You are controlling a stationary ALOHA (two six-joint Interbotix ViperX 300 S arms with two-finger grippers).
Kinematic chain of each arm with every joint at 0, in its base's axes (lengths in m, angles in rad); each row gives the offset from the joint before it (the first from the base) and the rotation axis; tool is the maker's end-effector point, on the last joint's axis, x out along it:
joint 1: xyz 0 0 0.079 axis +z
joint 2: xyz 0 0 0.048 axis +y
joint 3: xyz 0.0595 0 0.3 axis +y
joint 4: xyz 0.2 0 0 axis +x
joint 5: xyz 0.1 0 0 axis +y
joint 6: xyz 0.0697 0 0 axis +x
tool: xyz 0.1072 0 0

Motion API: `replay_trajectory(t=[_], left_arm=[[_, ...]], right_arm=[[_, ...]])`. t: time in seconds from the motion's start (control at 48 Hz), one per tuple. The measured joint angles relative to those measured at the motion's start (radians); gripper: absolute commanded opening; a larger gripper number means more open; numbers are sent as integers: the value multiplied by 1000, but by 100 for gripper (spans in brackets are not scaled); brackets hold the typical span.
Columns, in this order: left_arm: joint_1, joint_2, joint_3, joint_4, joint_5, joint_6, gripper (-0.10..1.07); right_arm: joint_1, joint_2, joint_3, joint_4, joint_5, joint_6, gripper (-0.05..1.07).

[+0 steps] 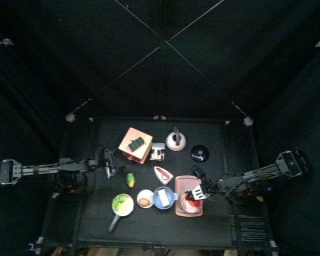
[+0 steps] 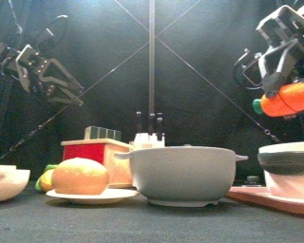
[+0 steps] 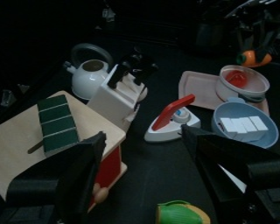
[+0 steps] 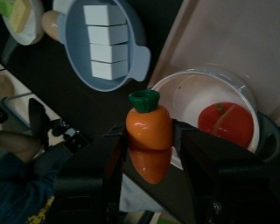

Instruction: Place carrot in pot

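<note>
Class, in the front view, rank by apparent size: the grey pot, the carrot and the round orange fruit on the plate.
1. Grey pot, clearly largest.
2. Round orange fruit.
3. Carrot, held higher up by the right gripper; its distance from the camera makes this last ranking unsure.

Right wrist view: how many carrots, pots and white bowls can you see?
carrot: 1
pot: 1
white bowl: 1
Total: 3
</note>
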Motion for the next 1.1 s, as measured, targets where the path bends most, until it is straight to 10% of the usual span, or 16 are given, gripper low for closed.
replay_trajectory(t=[0.333,1.104], left_arm=[[0,0,0,0,0,0,101],[-2,-2,0,-3,0,-2,101]], right_arm=[[72,86,2,-287,46,334,69],[103,115,-9,-276,77,348,90]])
